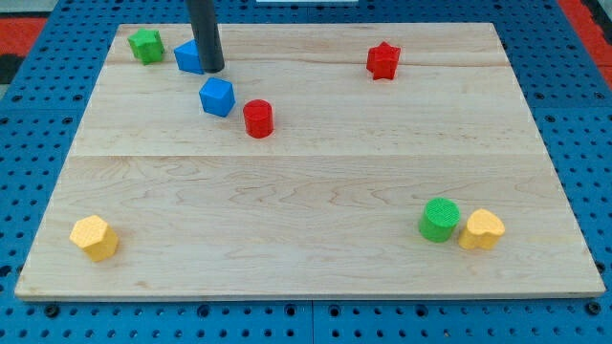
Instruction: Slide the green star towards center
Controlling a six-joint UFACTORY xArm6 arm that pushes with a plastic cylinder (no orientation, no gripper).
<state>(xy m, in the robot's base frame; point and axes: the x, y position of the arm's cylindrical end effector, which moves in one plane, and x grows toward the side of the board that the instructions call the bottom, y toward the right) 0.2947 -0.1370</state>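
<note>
The green star [146, 45] lies near the board's top left corner. My tip [211, 70] is to its right, with a blue block [188, 56] between them; the rod partly hides that block's right side and the tip seems to touch it. A blue cube [217, 96] sits just below the tip. A red cylinder [258, 118] stands to the right of the cube.
A red star [383, 60] lies at the top right. A green cylinder [440, 220] and a yellow heart-like block [481, 230] sit side by side at the bottom right. A yellow block [94, 237] sits at the bottom left. The wooden board [316, 191] ends at blue pegboard.
</note>
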